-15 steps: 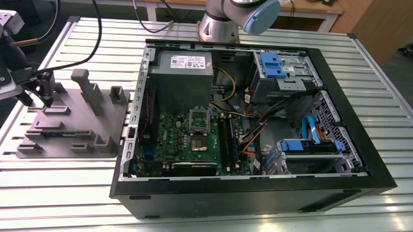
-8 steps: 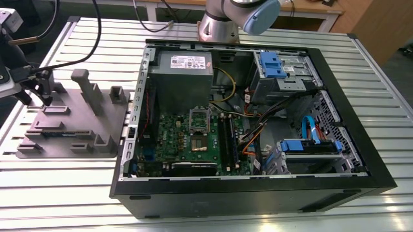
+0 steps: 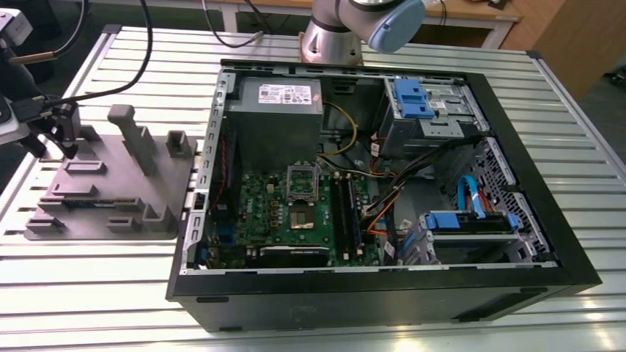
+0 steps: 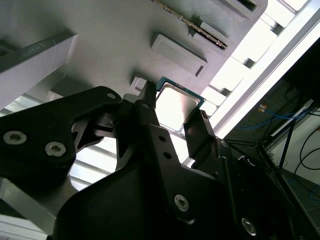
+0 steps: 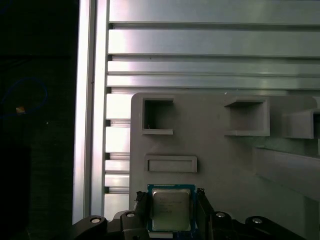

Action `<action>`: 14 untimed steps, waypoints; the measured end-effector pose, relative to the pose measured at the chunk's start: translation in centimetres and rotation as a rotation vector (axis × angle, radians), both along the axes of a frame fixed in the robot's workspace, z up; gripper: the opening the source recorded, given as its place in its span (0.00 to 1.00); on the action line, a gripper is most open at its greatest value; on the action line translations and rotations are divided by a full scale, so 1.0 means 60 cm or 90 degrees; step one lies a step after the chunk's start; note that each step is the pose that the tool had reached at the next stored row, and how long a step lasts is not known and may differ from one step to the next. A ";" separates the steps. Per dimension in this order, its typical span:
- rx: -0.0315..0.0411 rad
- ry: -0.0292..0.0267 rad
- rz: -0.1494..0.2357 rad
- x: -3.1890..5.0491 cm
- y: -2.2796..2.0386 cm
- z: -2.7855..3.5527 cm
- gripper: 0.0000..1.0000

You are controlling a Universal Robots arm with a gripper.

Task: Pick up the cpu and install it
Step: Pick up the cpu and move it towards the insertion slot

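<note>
Up close, in both wrist views, the cpu (image 5: 171,210) is held silvery side up, clear of the grey tray (image 5: 225,165), pinched at 2 opposite edges by the fingers (image 4: 148,107) of the gripper (image 4: 175,107). The exterior view adds the open computer case (image 3: 391,297) and its motherboard (image 3: 293,213), well apart toward the exterior view's right.

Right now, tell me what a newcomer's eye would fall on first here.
The open computer case with its green motherboard dominates the exterior view. At that view's left stands a grey tray; in the first wrist view the gripper holds the silvery cpu clear of it.
</note>
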State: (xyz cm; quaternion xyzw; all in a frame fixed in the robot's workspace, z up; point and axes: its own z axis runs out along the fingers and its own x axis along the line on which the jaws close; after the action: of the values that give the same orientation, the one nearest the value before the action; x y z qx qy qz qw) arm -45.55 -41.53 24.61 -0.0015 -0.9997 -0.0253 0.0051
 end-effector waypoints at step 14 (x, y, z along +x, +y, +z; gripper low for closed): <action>0.0000 0.0000 0.000 0.000 0.0001 0.006 0.47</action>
State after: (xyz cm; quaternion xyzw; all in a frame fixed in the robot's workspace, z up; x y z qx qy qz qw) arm -45.54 -41.52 24.95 -0.0015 -0.9997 -0.0253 0.0051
